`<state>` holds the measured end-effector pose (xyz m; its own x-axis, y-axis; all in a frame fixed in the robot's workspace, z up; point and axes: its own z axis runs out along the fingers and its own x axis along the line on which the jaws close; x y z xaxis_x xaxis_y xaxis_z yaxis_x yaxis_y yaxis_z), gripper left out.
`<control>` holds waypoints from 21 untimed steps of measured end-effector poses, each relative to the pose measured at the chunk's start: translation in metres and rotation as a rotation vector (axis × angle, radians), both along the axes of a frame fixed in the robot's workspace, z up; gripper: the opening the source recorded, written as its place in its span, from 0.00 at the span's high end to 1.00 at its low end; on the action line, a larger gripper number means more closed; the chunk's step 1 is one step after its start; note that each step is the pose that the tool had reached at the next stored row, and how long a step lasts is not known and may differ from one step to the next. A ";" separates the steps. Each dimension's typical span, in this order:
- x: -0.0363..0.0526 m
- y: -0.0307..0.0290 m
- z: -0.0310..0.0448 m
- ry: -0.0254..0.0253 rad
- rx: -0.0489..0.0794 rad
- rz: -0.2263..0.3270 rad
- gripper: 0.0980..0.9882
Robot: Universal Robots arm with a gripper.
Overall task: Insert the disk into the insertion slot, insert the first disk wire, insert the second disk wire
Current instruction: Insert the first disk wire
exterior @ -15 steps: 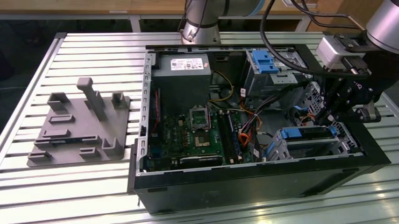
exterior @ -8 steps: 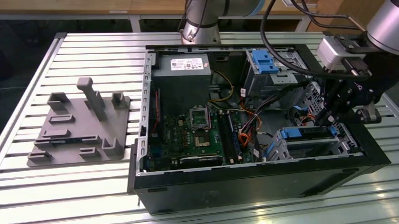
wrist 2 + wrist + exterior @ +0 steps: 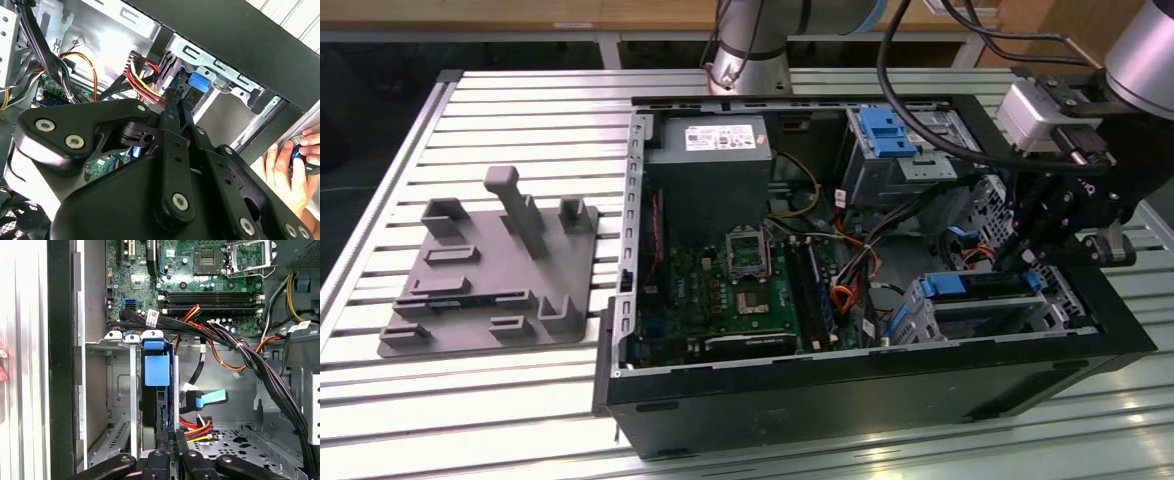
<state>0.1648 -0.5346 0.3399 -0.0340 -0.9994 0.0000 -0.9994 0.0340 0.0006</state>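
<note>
Two fingertips of the pincer [image 3: 169, 435] are closed almost together, gripping nothing that I can make out, right at the near edge of the disk [image 3: 157, 369]. Its long axis runs straight away from them, on edge inside the insertion slot [image 3: 120, 390], with the blue-tabbed wire [image 3: 210, 400] just beside.

Blue-framed disk [image 3: 157, 369], perhaps silver insertion slot [image 3: 119, 387].

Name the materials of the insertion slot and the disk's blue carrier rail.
The insertion slot looks like bare sheet metal, likely steel: dull silver sheen, folded edges, punched cutouts. The carrier rail is probably moulded plastic: uniform bright blue, smooth.
</note>
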 end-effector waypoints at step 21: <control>0.0000 -0.0039 0.0016 0.0001 0.000 -0.062 0.93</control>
